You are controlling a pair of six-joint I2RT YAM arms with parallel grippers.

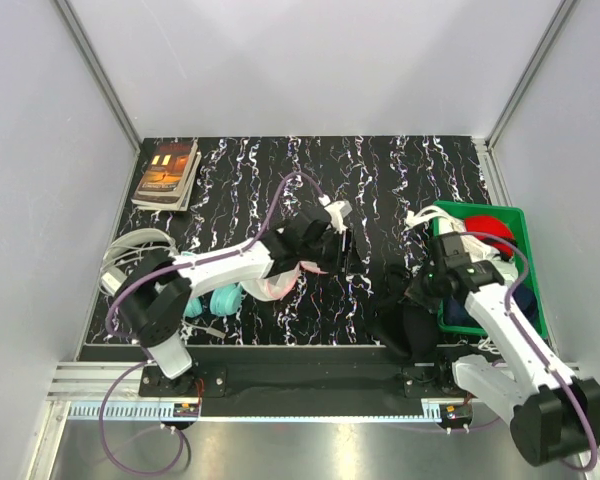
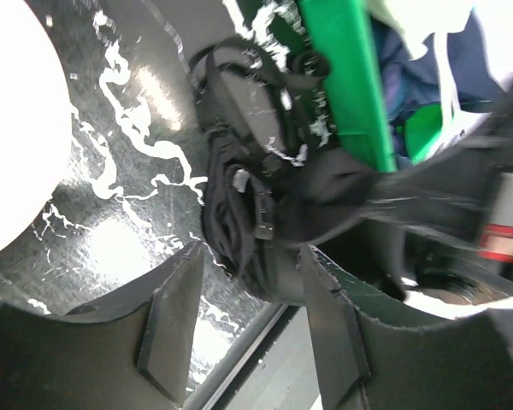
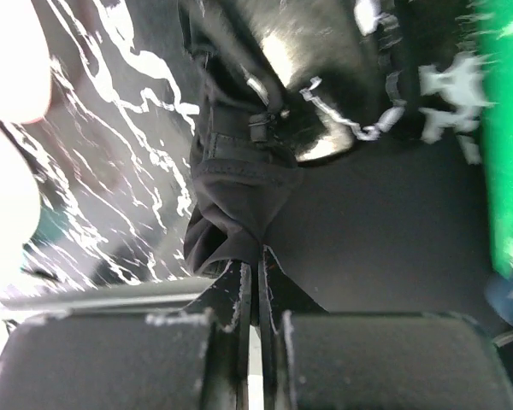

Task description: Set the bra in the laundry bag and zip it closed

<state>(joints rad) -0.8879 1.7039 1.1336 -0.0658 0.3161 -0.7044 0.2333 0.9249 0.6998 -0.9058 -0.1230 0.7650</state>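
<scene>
- Black limp cloth, bunched in a heap: the bra [image 1: 402, 312] lies on the marbled table [image 1: 380, 170], just beside the left wall of the green bin [image 1: 480, 209] and close to the table's near edge.
- Its long axis runs roughly near-to-far along the bin wall. I cannot tell which end is which.
- My right gripper [image 3: 256, 266] is pinched tight on a fold of the bra, with the fabric squeezed between the fingertips.
- My left gripper [image 2: 252, 260] is over the middle of the table, spread wide with nothing between the fingers, and it faces the bra.
- From above, black cloth on the black table makes the outline hard to trace. My right arm covers part of it.
- The wrist views show straps, stitched edges and a small plastic slider.
- The laundry bag [image 1: 283, 286] is white mesh with pink trim, mostly hidden under my left arm. I cannot tell whether it is open or zipped.
- Teal headphones [image 1: 220, 300] sit just beside the bag, partly covered by the arm.
</scene>
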